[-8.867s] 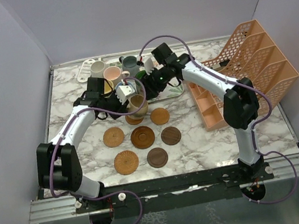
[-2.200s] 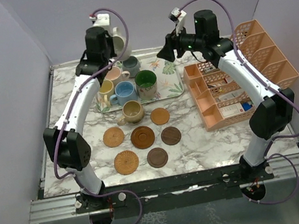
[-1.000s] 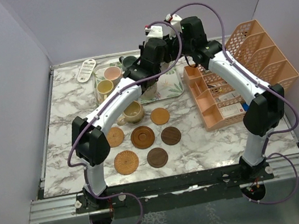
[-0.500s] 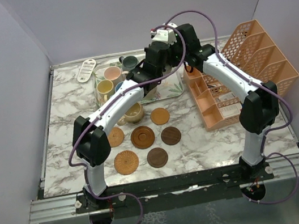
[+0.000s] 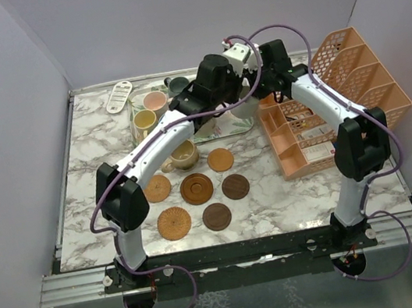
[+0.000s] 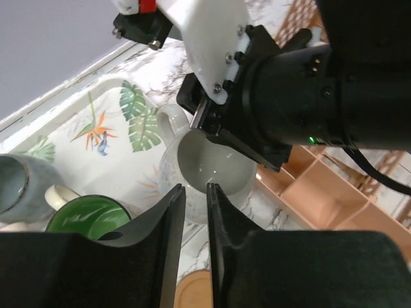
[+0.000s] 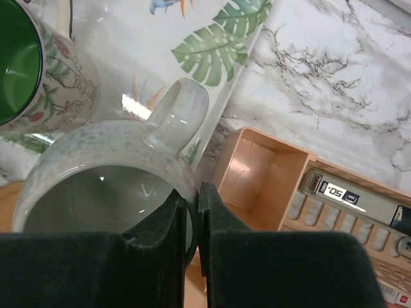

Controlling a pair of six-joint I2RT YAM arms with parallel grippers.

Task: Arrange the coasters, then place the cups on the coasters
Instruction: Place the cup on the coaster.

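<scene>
Two arms meet over the white marble table (image 5: 97, 164), and from above I cannot see what they carry or the back right of the leaf-patterned rectangular tray (image 5: 236, 123); the orange mesh file rack (image 5: 351, 74) crowds the right side and leaves little room there. The cream-white ceramic mug (image 7: 96, 186) hangs over the tray's right edge; my right gripper (image 7: 191, 191) is clamped on its rim beside the handle; my left gripper (image 6: 196, 187) shows a thin slit at the rim, grip unclear. Six round wooden coasters (image 5: 196, 188) lie bare in front. A couple of seconds back the left alone held the mug high at the rear.
</scene>
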